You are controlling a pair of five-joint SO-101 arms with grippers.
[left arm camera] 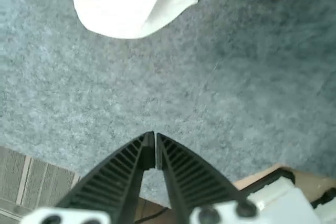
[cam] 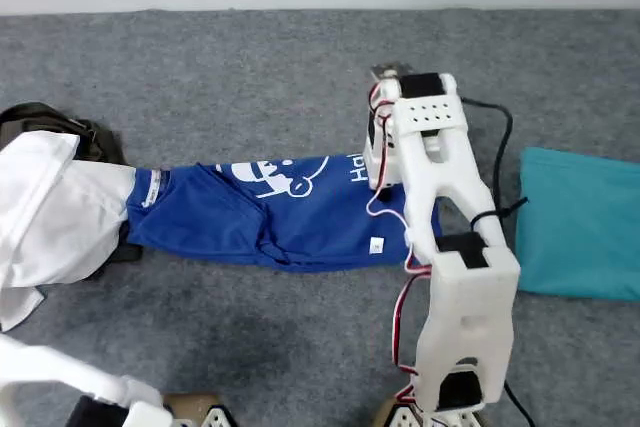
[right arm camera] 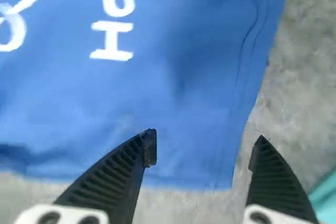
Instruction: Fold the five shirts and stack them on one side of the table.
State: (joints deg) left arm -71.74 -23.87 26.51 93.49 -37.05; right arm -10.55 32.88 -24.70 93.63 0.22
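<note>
Over the hemmed end of the blue shirt (cam: 270, 212) hangs the right gripper (right arm camera: 205, 137), its two fingers spread wide apart and holding nothing. One fingertip sits above the blue cloth, and the other is above the grey table cover (cam: 250, 67), just beside the shirt's edge. The blue shirt lies stretched across the middle of the table, partly folded lengthwise, with its white print facing up. Its far end touches a white shirt (cam: 50, 207) heaped at the left side on top of a dark cloth (cam: 50, 122). A teal shirt (cam: 580, 237) lies flat at the right side, near the right arm (cam: 450, 247). The left gripper (left arm camera: 155, 136) is clenched with nothing between its fingers, above bare cover near the white shirt's edge.
</note>
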